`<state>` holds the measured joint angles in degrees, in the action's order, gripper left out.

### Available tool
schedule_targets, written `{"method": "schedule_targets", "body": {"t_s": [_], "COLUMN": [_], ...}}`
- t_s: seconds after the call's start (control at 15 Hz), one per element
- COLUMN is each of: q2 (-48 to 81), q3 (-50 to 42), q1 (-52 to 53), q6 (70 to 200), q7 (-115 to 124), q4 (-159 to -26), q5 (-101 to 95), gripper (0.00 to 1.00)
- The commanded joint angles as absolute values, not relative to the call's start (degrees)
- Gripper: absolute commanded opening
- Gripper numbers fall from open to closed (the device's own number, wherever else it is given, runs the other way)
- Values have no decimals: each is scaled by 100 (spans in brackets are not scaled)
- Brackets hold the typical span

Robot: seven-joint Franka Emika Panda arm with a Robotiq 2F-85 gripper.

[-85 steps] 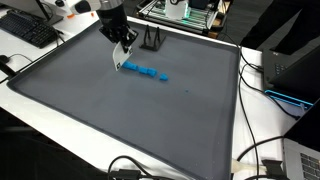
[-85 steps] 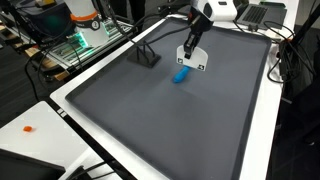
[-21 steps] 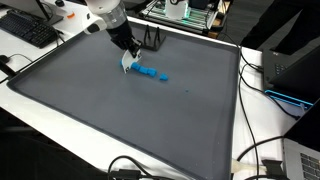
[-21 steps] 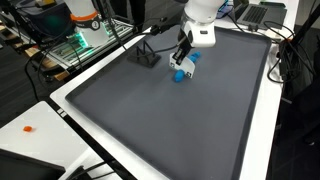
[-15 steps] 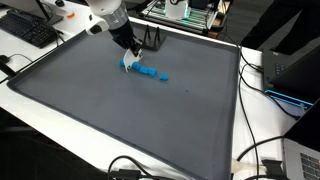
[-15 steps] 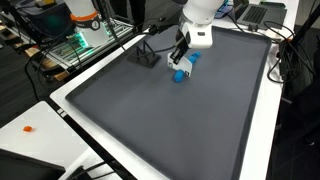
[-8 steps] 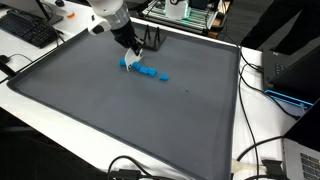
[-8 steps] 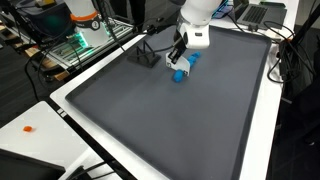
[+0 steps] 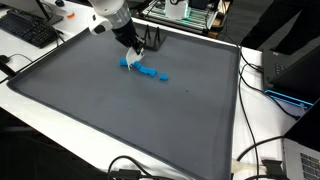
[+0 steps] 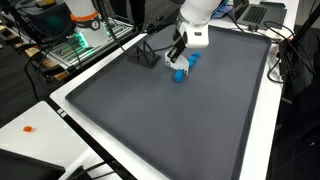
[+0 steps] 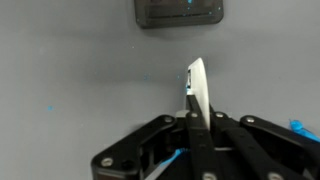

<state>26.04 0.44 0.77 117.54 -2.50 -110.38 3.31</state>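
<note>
Hangs low over the grey mat (image 9: 120,125), just beside the black stand (image 9: 152,40) and clear of it, with the gripper (image 9: 134,52) clenched tight on a thin white blade (image 11: 197,85). Shows that blade edge-on in the wrist view, pinched by its two flat faces and poking out past the fingertips toward the stand (image 11: 178,12). Carries it tilted in both exterior views, lower end pointing down at the mat on the side away from the stand. Meets a short row of blue pieces (image 9: 146,70) right there, running off across the mat away from the stand; too small to say whether touching or only just beside. Looks light, judging by how thin it is, and stiff enough to keep a straight line unsupported. Probably smooth on the faces, so liable to swivel or slide in a pinch if loaded at the tip. Best taken across the flat faces, well back from the free end, never by the narrow edges. Likely to flex or snap if pushed down hard.
</note>
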Motion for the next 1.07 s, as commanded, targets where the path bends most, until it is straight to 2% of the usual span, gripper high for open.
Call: {"method": "schedule_targets", "body": {"t_s": [0.0, 0.73, 1.0], "q2": [2308, 1928, 1629], "q3": [129, 70, -3], "q1": [-55, -157, -150], "q6": [11688, 11474, 11184], "q7": [-361, -366, 498], "q4": [-11269, -11286, -11390], "q5": [554, 695, 1152], "gripper": [1, 1, 1]}}
